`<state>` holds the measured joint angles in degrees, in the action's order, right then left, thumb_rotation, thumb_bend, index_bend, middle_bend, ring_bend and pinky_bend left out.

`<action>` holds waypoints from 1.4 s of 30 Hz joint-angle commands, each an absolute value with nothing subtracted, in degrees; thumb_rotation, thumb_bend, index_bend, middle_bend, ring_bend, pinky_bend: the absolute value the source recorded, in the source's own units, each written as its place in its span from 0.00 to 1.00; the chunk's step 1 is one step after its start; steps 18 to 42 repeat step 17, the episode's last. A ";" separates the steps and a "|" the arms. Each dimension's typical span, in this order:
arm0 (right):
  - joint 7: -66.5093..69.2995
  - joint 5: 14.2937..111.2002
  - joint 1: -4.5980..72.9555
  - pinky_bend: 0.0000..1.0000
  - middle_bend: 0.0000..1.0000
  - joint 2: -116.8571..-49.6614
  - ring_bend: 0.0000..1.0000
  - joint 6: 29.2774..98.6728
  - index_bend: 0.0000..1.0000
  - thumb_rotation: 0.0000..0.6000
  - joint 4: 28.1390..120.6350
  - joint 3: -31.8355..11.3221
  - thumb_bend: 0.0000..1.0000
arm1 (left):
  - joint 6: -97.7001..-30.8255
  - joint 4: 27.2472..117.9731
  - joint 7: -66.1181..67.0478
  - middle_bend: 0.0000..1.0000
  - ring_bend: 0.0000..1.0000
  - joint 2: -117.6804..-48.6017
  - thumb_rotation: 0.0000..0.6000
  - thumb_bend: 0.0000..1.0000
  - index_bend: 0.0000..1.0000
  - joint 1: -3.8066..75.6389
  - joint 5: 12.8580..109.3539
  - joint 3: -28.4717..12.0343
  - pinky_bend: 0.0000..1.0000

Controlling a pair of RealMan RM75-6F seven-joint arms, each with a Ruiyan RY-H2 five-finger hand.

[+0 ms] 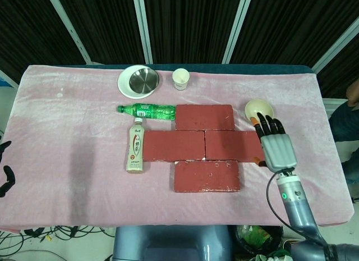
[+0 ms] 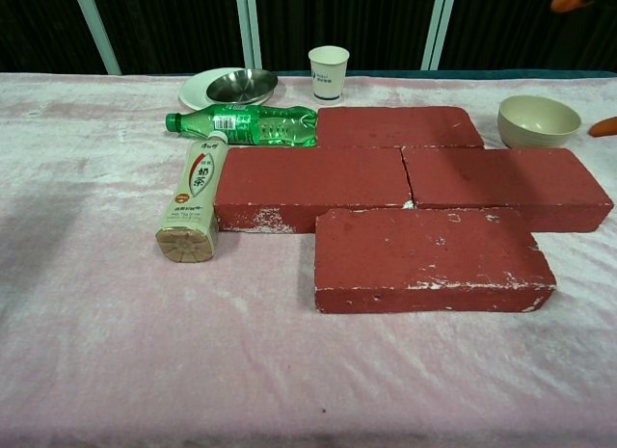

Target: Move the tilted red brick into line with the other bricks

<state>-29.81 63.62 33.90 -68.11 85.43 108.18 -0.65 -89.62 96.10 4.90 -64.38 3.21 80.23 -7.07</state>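
Head view: right robot hand (image 1: 276, 144) hovers with fingers spread, empty, just right of the brick (image 1: 233, 145). That brick lies square, touching the middle brick (image 1: 173, 146). Left robot hand (image 1: 4, 171) shows only dark fingertips at the edge; cannot tell its state.

Red brick (image 1: 231, 145) (image 2: 503, 186) lying flat, square, end-to-end with middle brick (image 1: 173, 145) (image 2: 310, 188)

Head view high, steeply downward; chest view low, close; shared bricks (image 1: 204, 145) (image 2: 415, 202).

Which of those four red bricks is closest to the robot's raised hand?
The middle-right brick, below the cream bowl. Its right end lies beside the right hand; the others lie further left.
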 commanded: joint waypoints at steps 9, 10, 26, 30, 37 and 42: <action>-24.43 79.45 16.61 0.09 0.00 -68.35 0.00 101.44 0.00 1.00 100.82 8.37 0.00 | -90.10 96.09 4.82 0.04 0.00 -64.38 1.00 0.73 0.16 2.94 80.88 -6.75 0.00; -23.46 79.50 15.98 0.09 0.00 -68.18 0.00 101.74 0.00 1.00 100.36 8.31 0.00 | -90.15 96.09 4.78 0.04 0.00 -64.39 1.00 0.73 0.16 2.90 80.91 -6.73 0.00; -17.69 78.58 13.13 0.09 0.00 -66.66 0.00 100.51 0.00 1.00 97.11 7.25 0.00 | -90.30 95.66 4.45 0.04 0.00 -64.58 1.00 0.73 0.16 2.95 81.84 -6.43 0.00; -17.69 78.58 13.13 0.09 0.00 -66.66 0.00 100.51 0.00 1.00 97.11 7.25 0.00 | -90.30 95.66 4.45 0.04 0.00 -64.58 1.00 0.73 0.16 2.95 81.84 -6.43 0.00; -17.69 78.58 13.13 0.09 0.00 -66.66 0.00 100.51 0.00 1.00 97.11 7.25 0.00 | -90.30 95.66 4.45 0.04 0.00 -64.58 1.00 0.73 0.16 2.95 81.84 -6.43 0.00; -17.69 78.58 13.13 0.09 0.00 -66.66 0.00 100.51 0.00 1.00 97.11 7.25 0.00 | -90.30 95.66 4.45 0.04 0.00 -64.58 1.00 0.73 0.16 2.95 81.84 -6.43 0.00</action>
